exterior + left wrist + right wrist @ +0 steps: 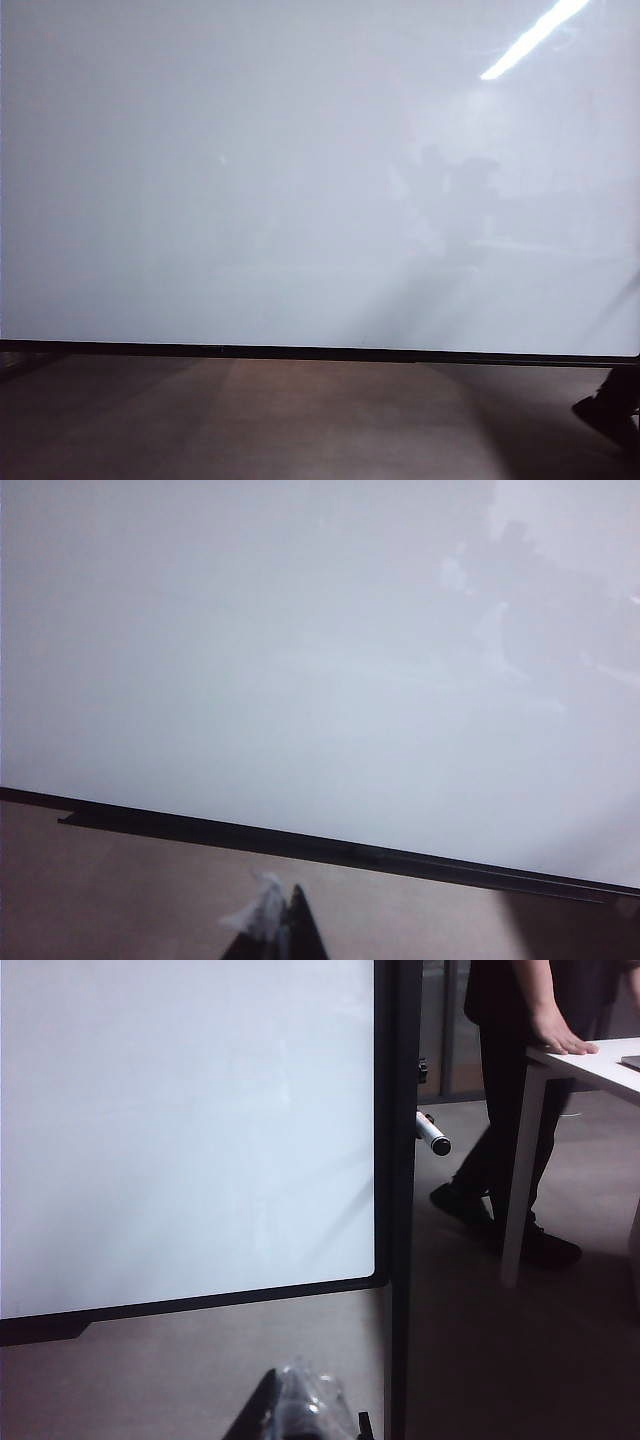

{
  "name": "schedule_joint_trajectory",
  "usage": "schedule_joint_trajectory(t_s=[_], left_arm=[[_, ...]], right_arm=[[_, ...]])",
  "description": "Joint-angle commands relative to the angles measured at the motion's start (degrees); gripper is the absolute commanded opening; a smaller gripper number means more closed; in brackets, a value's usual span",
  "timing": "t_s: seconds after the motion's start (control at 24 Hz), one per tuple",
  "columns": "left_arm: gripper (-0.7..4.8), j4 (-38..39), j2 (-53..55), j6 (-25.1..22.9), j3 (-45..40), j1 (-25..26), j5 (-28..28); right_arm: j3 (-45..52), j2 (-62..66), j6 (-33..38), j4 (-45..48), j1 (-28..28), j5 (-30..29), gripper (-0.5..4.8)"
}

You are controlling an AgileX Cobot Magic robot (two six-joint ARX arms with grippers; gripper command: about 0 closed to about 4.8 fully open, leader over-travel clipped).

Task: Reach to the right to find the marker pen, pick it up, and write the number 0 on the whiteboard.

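Marker pen (433, 1134) juts past whiteboard (190, 1130) side edge; light, stiff, slick; grasp mid-barrel. Right gripper (300, 1415) closed, empty, below board; left gripper (275, 930) likewise below, state unreadable.

Dim, flat light overall; my views run grey-blue and soft. In the exterior view the whiteboard (250, 180) carries a bright diagonal light-streak (530, 40) near its top right corner, plus hazy dark reflections right of centre. The floor (300, 420) below its black bottom edge sits in shadow, darkest toward the right. My left wrist view is washed out and low in contrast; my left gripper (275, 930) is a blurred, out-of-focus shape. My right wrist view is sharper beyond the board; my right gripper (300, 1410) is blurred too.
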State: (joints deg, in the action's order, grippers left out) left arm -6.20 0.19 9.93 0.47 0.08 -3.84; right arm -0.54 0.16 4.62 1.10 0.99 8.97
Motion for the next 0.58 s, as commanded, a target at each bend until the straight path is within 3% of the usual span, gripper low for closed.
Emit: schedule_joint_trajectory(t_s=[0.04,0.12,0.21,0.33,0.37,0.42,0.46,0.5,0.54,0.58], left_arm=[[-0.05,-0.1,0.0,0.9,0.3,0.0,-1.4],[-0.05,0.4,0.0,1.2,1.0,0.0,-5.3],[-0.05,0.4,0.0,1.0,1.2,0.0,-5.1],[-0.05,0.4,0.0,1.6,3.9,0.0,-4.3],[-0.05,2.2,0.1,6.2,8.2,0.0,-7.5],[-0.05,4.6,0.3,7.8,11.0,-0.1,-8.6],[-0.05,12.8,2.0,7.5,18.1,-0.1,-9.5],[-0.05,16.4,3.1,5.9,21.1,-0.1,-9.2],[-0.05,21.1,6.1,1.1,26.5,0.0,-7.2],[-0.05,21.0,7.5,0.0,28.1,0.0,-6.1]], right_arm=[[-1.4,0.0,1.2,0.7,0.0,-0.1,-0.06],[-3.6,0.0,5.7,-3.1,0.2,-2.6,-0.06],[-5.9,0.0,4.1,-7.4,0.2,-2.5,-0.06],[-8.8,0.0,1.2,-3.3,0.1,-0.9,-0.06],[-12.3,0.0,1.5,-2.5,0.2,-1.2,-0.06],[-15.4,0.3,2.7,-2.7,0.3,-2.4,-0.06],[-22.1,2.4,5.5,-4.2,0.3,-4.7,-0.06],[-25.4,4.1,5.4,-5.2,0.3,-5.2,-0.06],[-32.1,9.0,4.3,-5.0,0.2,-4.9,-0.06],[-34.9,11.6,2.5,-3.7,0.1,-4.6,-0.06]])
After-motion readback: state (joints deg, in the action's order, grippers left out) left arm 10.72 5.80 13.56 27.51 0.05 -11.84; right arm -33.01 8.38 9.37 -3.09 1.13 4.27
